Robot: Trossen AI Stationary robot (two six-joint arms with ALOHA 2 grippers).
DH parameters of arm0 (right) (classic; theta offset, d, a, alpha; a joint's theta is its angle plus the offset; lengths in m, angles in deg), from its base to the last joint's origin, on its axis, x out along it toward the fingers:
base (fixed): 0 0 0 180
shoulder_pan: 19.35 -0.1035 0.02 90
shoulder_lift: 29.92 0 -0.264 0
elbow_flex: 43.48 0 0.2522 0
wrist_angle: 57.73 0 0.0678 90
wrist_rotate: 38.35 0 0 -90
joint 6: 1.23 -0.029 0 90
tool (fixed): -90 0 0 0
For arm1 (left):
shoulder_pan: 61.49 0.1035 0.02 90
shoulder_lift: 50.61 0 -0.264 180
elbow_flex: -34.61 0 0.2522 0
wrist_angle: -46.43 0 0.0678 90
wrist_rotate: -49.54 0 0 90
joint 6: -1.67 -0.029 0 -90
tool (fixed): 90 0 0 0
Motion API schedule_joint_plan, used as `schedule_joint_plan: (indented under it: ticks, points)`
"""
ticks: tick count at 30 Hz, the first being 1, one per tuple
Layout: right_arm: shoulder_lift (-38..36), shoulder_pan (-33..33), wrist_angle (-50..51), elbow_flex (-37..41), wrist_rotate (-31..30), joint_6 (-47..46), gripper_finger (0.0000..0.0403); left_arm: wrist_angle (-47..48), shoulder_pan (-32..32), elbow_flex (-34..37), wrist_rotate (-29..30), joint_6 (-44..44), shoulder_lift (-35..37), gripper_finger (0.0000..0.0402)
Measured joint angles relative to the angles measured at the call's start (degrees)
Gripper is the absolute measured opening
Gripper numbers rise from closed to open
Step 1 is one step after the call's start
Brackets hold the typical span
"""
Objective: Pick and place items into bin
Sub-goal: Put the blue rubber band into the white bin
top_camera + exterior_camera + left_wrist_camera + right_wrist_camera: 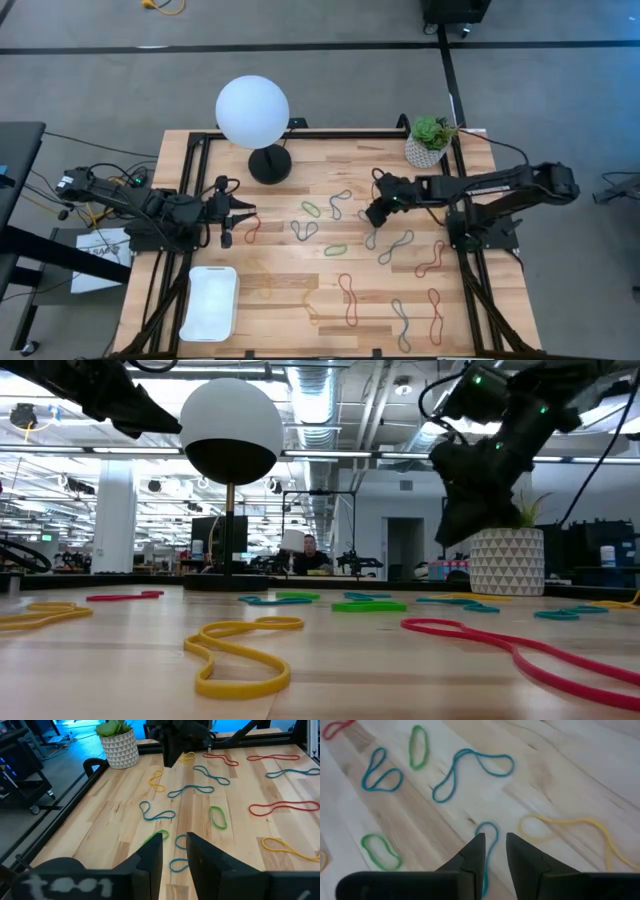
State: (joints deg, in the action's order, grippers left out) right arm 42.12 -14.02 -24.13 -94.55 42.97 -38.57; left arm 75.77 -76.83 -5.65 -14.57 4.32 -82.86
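Jaws of the right gripper [495, 845] stand narrowly parted, empty, over a blue-grey band [487, 852] whose loop runs lengthwise between them, its near end hidden. Left gripper [174, 847], likewise slightly apart, hangs above the bench [290, 300]; bin [210, 302] lies lengthwise near it

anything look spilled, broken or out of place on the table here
Nothing looks damaged or spilled. The rubber bands lie scattered flat across the wood table, none in the white tray, which sits square near the front left corner. The globe lamp and the plant pot stand upright at the back.
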Motion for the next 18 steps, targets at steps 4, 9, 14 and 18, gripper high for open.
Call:
schedule_joint_plan:
  ticks: [4, 9, 14, 18]
  points:
    - [-0.7, -3.2, -0.3, -0.4, -1.8, -2.4, 0.0071, 0.0, 0.0, 0.0, 0.0, 0.0, 0.0, 0.0078]
    - [1.0, -5.6, -1.8, -0.4, -1.8, -3.2, 0.0071, 0.0, 0.0, 0.0, 0.0, -0.5, 0.0, 0.0078]
    - [4.6, -4.9, -8.7, -0.4, -1.8, -0.2, 0.0071, 0.0, 0.0, 0.0, 0.0, -0.5, 0.0, 0.0078]
    - [7.2, -4.6, -10.8, -0.4, 0.2, -0.1, 0.0071, 0.0, 0.0, 0.0, 0.0, -0.7, 0.0, 0.0078]
